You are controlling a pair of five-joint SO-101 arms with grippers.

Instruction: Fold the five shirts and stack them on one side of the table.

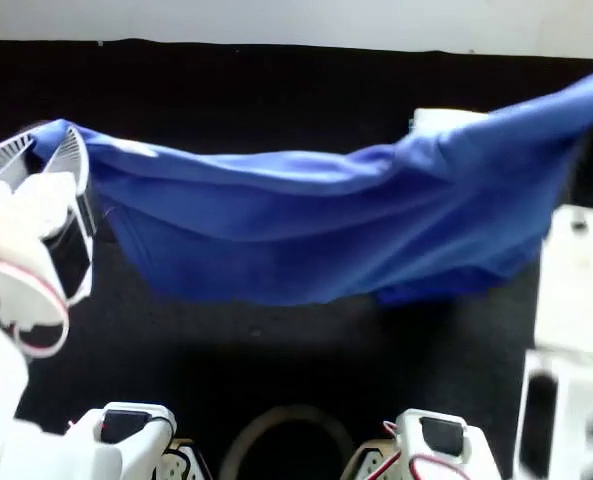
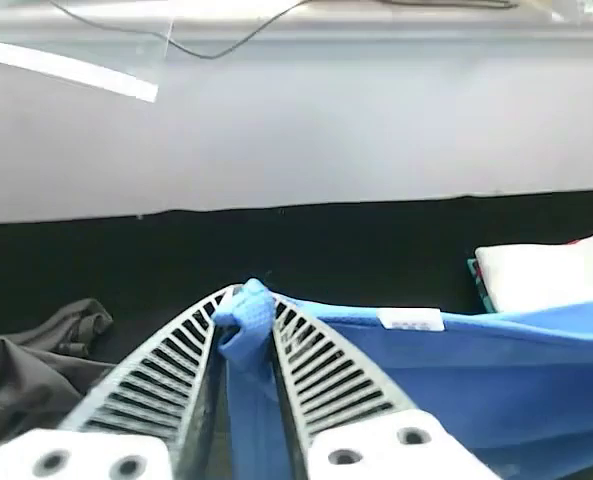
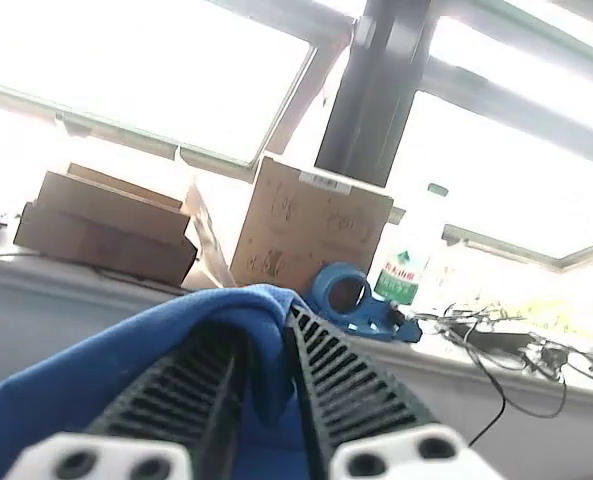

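We are holding the blue shirt (image 1: pixel 316 225) stretched in the air above the black worktop (image 1: pixel 276 90), the left jaws pinching one corner and the right jaws clamping the other. We are judging the task as partway done. A folded white shirt (image 2: pixel 541 268) is sitting far right, likely the stack. A crumpled grey shirt (image 2: pixel 31 365) is waiting near the left arm. Cardboard boxes (image 3: pixel 316 235) are lining a ledge under bright windows.

Black table (image 1: pixel 276 90), white wall (image 2: pixel 326 140), bright windows (image 3: pixel 156 70)

Blue shirt (image 2: pixel 476 365) between left fingers (image 2: pixel 326 385)
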